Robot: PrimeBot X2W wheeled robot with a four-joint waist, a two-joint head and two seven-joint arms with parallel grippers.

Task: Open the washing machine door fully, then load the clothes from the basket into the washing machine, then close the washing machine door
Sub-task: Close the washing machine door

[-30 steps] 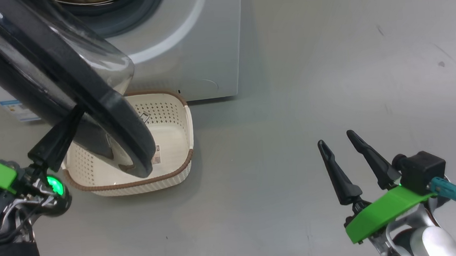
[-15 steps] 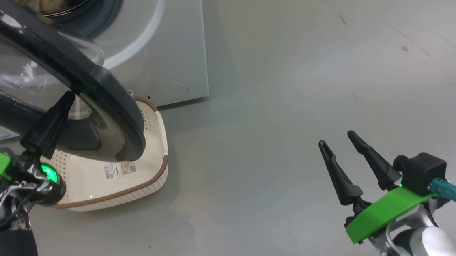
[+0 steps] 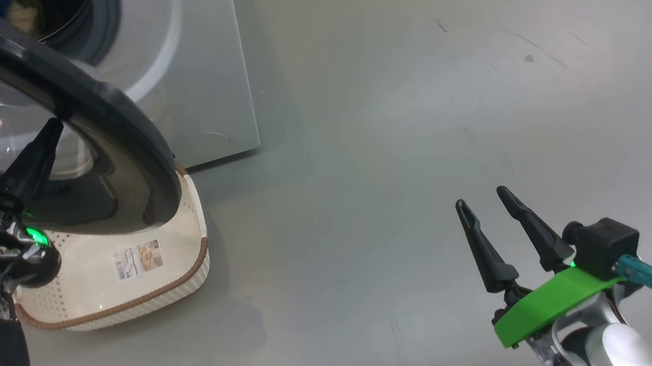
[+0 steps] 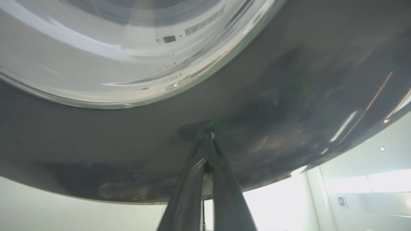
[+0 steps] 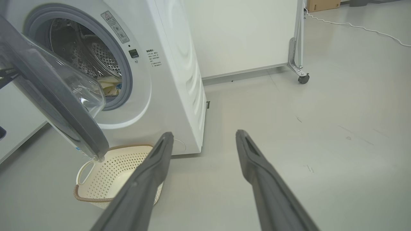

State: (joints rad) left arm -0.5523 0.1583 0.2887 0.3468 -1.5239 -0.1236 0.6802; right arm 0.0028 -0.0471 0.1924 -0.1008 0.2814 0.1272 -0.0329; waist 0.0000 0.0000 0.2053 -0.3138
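Door (image 3: 118,135) stands part-open above the empty basket (image 3: 161,301); clothes (image 5: 110,85) already in drum (image 5: 96,54). Left gripper (image 3: 53,127) - fingers together - presses its black edge. Head view has swung since a sec ago - prob. robot turning w/ the closing push. Right gripper (image 3: 480,196) apart, idle.

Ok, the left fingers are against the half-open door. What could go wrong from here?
1. The left gripper is shut and only its tips press the glossy rim of the washing machine door; they might slip off.
2. The door's lower edge hangs close above the basket; swinging it could clip a handle.
3. The clothes lie near the drum mouth and might get pinched.
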